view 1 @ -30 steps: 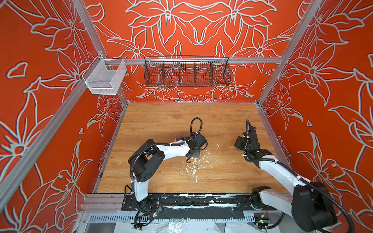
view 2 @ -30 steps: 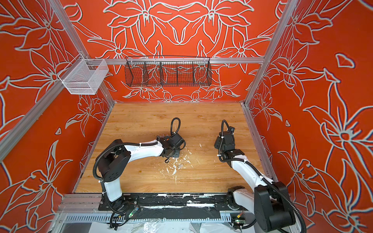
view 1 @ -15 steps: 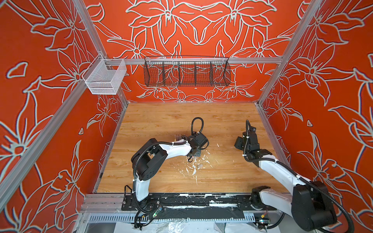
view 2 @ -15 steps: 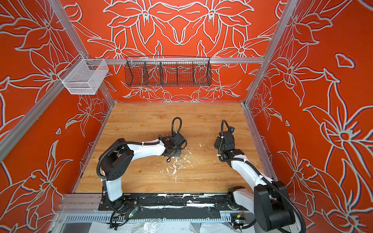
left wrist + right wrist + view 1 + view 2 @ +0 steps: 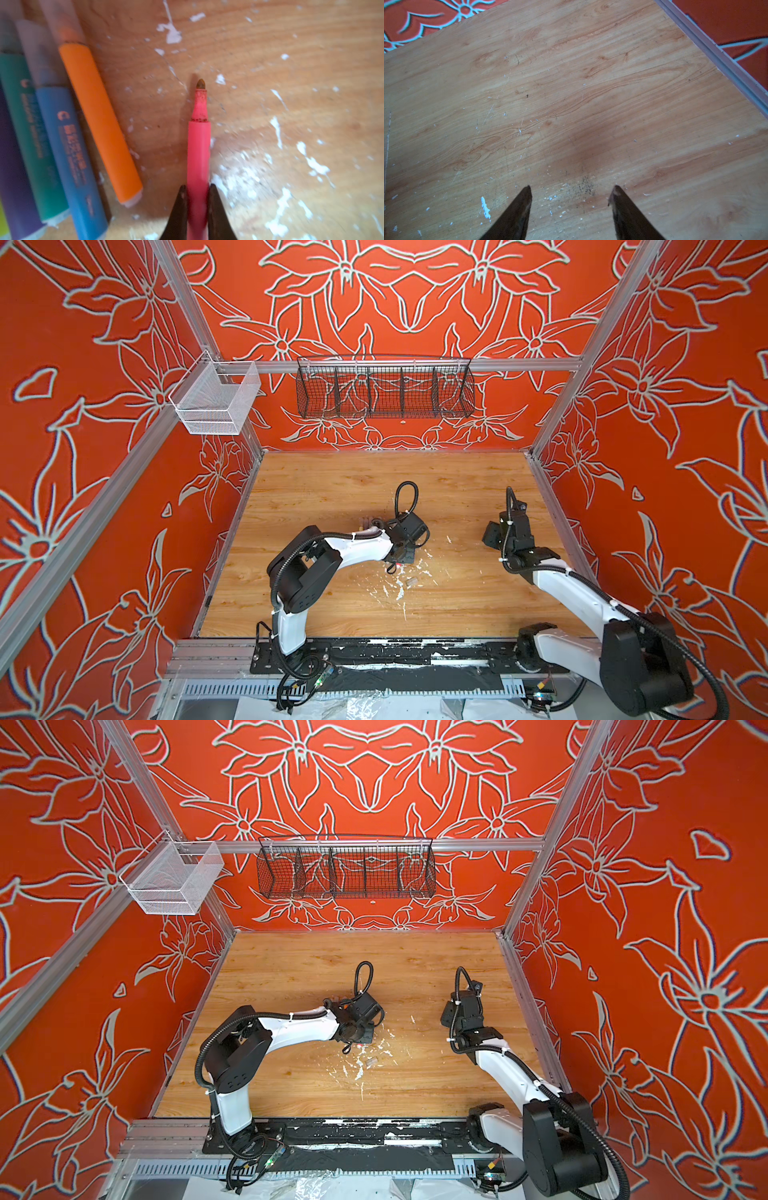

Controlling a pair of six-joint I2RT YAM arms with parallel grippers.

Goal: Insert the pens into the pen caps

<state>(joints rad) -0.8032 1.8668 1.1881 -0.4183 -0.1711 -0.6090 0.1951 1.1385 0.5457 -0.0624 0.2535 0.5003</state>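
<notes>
Left pincer (image 5: 197, 187): I hold it narrow, both fingers pressed on the barrel of the pink-red pen (image 5: 198, 149), some way behind that pen's tip.
Left pincer, place: near the middle of the bench (image 5: 332, 489), as both top views show.
Pink-red pen: it points straight out from between my fingers. Its dark tip (image 5: 201, 83) is bare, with no cap on it. I cannot tell whether the barrel touches the bench.
Other pens: orange pen (image 5: 99, 122), blue pen (image 5: 68, 158), green pen (image 5: 31, 135) and purple pen (image 5: 12, 166) lie flat, side by side and close together. A sliver of the yellow pen (image 5: 2, 218) shows at the frame edge.
Other pens, place: on the bench beside the pink-red pen and apart from it, on the side toward the rear left corner.
Pen caps: a translucent orange pen cap (image 5: 60, 22) covers the tip end of the orange pen, and a blue pen cap (image 5: 37, 56) does the same on the blue pen. Both are blurred.
Loose pen cap (image 5: 411, 581): a small clear tube lies among the white flecks (image 5: 172, 35), just toward the front edge from my left pincer.
Right pincer (image 5: 572, 187): I hold it wide, with nothing between the fingers, above bare wood.
Right pincer, place: near the right edge of the bench, well apart from the pens.
</notes>
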